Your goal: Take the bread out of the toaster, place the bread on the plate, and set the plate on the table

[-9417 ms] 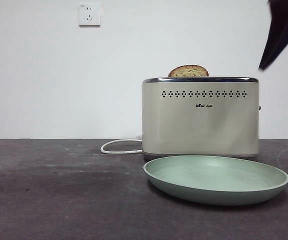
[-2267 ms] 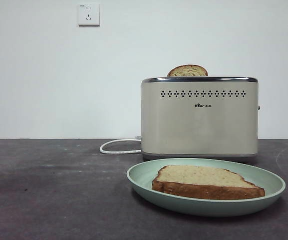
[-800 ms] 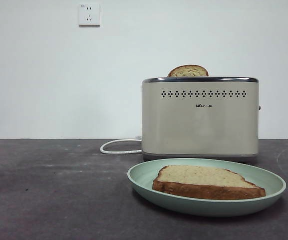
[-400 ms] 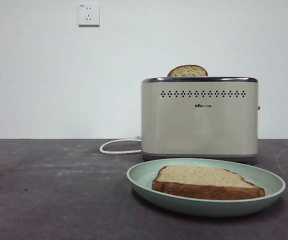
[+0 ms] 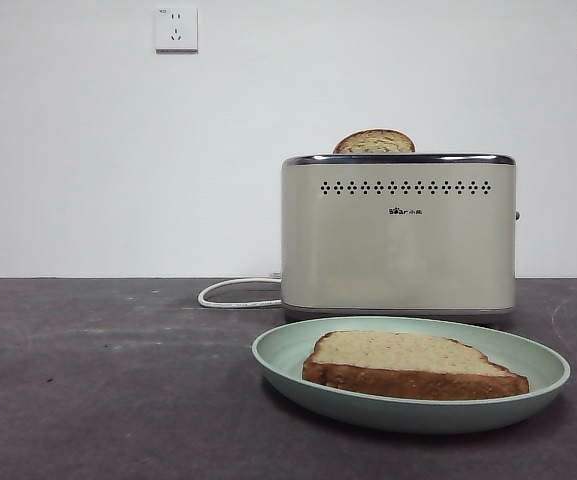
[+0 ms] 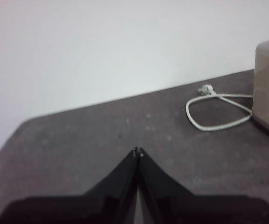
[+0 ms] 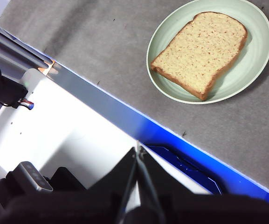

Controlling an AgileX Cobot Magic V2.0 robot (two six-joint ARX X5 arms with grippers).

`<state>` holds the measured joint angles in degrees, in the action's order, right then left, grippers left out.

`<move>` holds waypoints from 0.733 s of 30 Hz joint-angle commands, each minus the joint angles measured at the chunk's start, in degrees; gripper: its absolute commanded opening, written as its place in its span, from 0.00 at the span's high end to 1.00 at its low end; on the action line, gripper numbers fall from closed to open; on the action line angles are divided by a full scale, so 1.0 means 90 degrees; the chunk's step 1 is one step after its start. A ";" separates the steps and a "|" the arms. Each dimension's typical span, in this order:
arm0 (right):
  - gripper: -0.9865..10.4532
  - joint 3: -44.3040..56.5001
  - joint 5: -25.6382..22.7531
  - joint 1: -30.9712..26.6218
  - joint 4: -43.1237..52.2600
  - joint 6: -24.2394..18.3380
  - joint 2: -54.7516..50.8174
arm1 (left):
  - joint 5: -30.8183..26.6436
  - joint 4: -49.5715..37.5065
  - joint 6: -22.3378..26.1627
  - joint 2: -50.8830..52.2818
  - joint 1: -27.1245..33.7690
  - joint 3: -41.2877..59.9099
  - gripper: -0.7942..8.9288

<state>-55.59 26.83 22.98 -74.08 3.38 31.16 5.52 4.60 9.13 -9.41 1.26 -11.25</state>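
The bread (image 5: 415,365) lies flat in the plate (image 5: 280,352), its long axis running across the front view, domed end toward the toaster (image 5: 398,235) side. The plate sits on the bench (image 5: 108,390) just in front of the toaster, where a second slice (image 5: 373,142) stands upright in the slot. Compared with half a second ago, nothing has visibly moved. The left gripper (image 6: 138,151) and right gripper (image 7: 138,151) both hang pressed closed and empty, away from the plate.

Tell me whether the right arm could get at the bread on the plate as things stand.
Probably yes: the bread lies flat and uncovered on the plate, nothing over it. The right gripper, shut, is away from the plate.
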 commanded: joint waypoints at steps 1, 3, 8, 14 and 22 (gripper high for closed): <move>0.91 0.0039 -0.0017 0.0019 0.0019 -0.0029 -0.0005 | -0.0100 -0.0063 -0.0221 0.0248 0.0027 0.0398 0.93; 0.91 0.0039 -0.0017 0.0019 0.0019 -0.0029 -0.0005 | -0.0121 -0.0056 -0.0289 0.0437 0.0027 0.0641 0.93; 0.91 0.0039 -0.0017 0.0019 0.0019 -0.0029 -0.0005 | -0.0107 0.0172 -0.0561 0.0916 0.0027 0.1088 0.93; 0.91 0.0039 -0.0017 0.0019 0.0019 -0.0029 -0.0005 | -0.0104 0.0673 -0.0738 0.1032 0.0024 0.1229 0.92; 0.91 0.0039 -0.0017 0.0019 0.0022 -0.0029 -0.0005 | -0.0104 0.0612 -0.0753 0.1032 0.0032 0.1229 0.92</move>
<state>-55.59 26.83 22.98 -74.08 3.38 31.16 4.67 10.35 2.92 -0.27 1.34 -0.89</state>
